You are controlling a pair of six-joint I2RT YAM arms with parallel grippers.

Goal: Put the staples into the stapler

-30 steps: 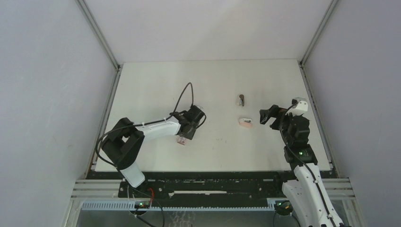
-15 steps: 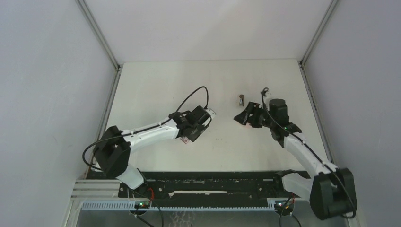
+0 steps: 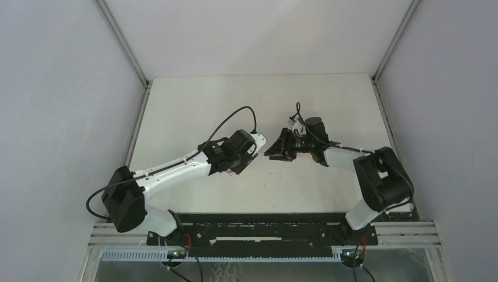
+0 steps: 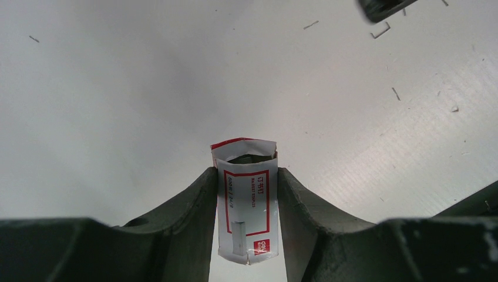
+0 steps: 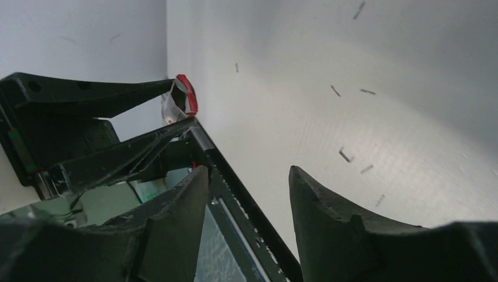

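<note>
My left gripper (image 4: 246, 170) is shut on the staples (image 4: 246, 202), a small white box with red print. It grips the box by its long sides, and the torn open end (image 4: 244, 154) sticks out past the fingertips. In the top view the left gripper (image 3: 235, 166) hangs over the middle of the table. My right gripper (image 3: 271, 151) points at it from the right, a short gap away. The right gripper (image 5: 246, 173) is open with nothing between its fingers, and from there I see the staples (image 5: 183, 97) in the left jaws. The stapler is hidden.
Loose single staples (image 4: 380, 30) lie scattered on the white table (image 3: 188, 111); more loose staples (image 5: 345, 155) show in the right wrist view. The black front rail (image 5: 252, 214) runs along the table's near edge. Grey walls close in both sides.
My right arm has swung left from the right edge to the table's middle, its jaws narrowing. The left arm has stretched slightly rightward, still holding the box.
</note>
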